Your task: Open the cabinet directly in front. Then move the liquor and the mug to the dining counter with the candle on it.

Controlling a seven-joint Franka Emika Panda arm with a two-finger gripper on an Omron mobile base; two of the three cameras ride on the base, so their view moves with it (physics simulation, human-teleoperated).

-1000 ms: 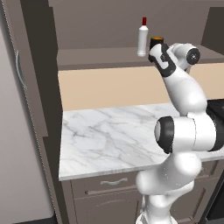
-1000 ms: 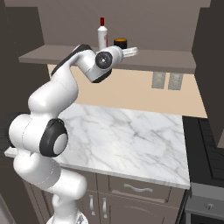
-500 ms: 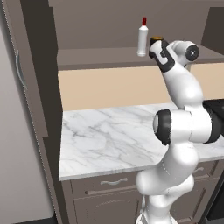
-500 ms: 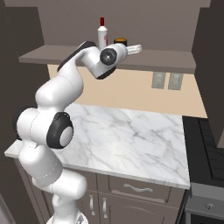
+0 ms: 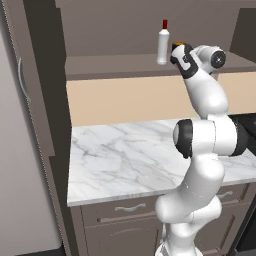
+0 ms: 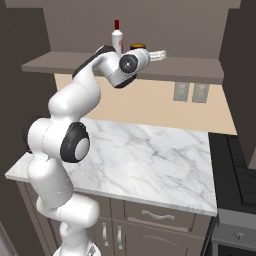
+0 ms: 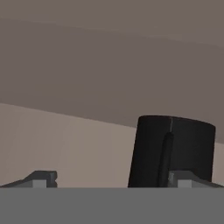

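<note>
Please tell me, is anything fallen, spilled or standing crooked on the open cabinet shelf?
Nothing stands out. The liquor stands upright on the cabinet shelf, and the mug beside it is upright too, with no spill visible. The open tool is close to the mug.

overall light: we see soft, even, rendered lighting in both base views, with no visible lamp.
brightest area: the marble counter and the white arm read brightest, with a mild sheen on the arm's rounded shells.
darkest area: the cabinet interior is dim; in the right base view the 3 o'clock edge falls nearly black.
shadows: we find only faint, diffuse shading under the cabinet shelf.
glare: we spot no blown-out patches.
sharpness: edges look slightly soft and blocky in all views.
hand view: flat and muted; the mug is a dark shape with little surface detail, the fingers hazy at 6 o'clock.
</note>
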